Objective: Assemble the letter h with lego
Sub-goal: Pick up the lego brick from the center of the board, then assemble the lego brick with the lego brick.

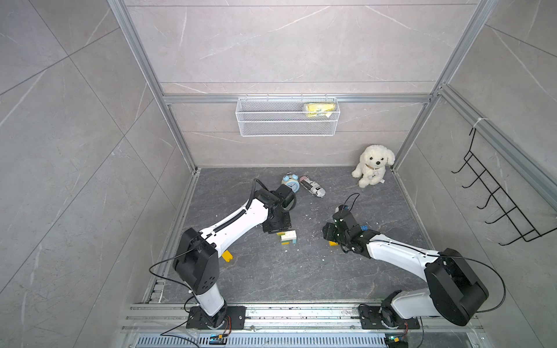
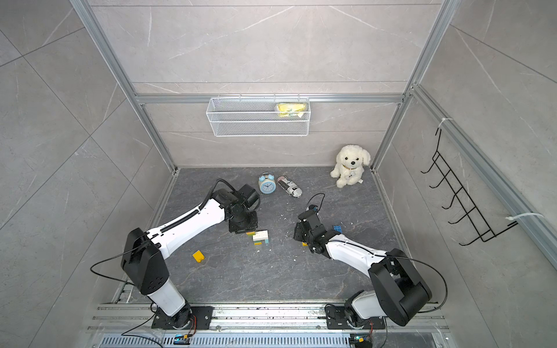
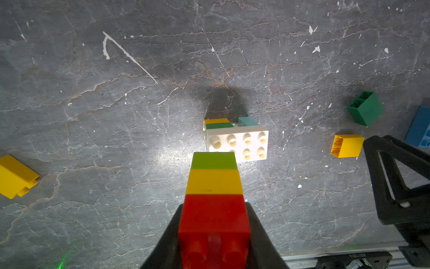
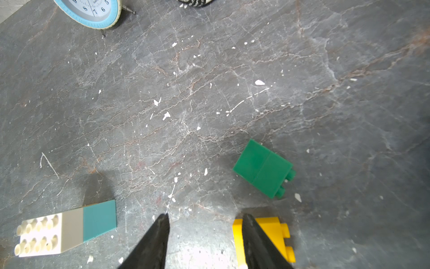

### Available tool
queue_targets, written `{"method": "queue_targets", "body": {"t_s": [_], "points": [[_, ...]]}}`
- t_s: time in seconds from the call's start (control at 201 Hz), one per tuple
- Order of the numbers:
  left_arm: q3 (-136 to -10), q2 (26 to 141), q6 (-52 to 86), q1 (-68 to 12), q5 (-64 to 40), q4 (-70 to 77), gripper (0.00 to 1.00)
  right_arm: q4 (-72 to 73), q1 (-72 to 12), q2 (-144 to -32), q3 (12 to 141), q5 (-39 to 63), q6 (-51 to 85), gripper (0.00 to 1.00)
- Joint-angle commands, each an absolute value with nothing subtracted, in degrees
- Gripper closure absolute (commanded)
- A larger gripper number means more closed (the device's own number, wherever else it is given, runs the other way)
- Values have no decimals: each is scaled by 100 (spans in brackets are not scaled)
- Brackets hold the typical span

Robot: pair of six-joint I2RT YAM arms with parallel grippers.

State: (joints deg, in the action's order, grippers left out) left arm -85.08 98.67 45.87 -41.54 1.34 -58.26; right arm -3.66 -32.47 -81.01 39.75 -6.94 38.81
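My left gripper (image 3: 214, 205) is shut on the red end of a lego column (image 3: 214, 181) of red, yellow and green bricks. The column's green end is right by a white studded brick (image 3: 237, 142) that sits on yellow, green and light blue bricks. In both top views this build (image 1: 287, 236) (image 2: 260, 236) lies just in front of the left wrist. My right gripper (image 4: 206, 215) is open above bare floor, with a loose yellow brick (image 4: 274, 233) beside one finger. A green brick (image 4: 263, 167) lies further out.
Another yellow brick (image 1: 227, 256) lies near the left arm, and a blue brick (image 1: 364, 228) lies by the right wrist. An alarm clock (image 1: 291, 182), a striped toy (image 1: 313, 186) and a plush dog (image 1: 373, 164) stand at the back. A wire basket (image 1: 286, 116) hangs on the wall.
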Motion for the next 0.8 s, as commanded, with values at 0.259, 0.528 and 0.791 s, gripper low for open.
{"method": "queue_targets", "body": {"t_s": [0.259, 0.528, 0.791], "points": [[-9243, 10466, 4456, -4271, 61, -6405, 91, -437, -3217, -8095, 4078, -598, 3823, 46], [-9330, 10657, 4460, -4324, 9, -6442, 91, -445, -3217, -8068, 4071, -598, 3828, 46], [-9299, 10736, 4491, -4350, 80, -6464, 91, -447, -3218, -8068, 4069, -598, 3829, 46]]}}
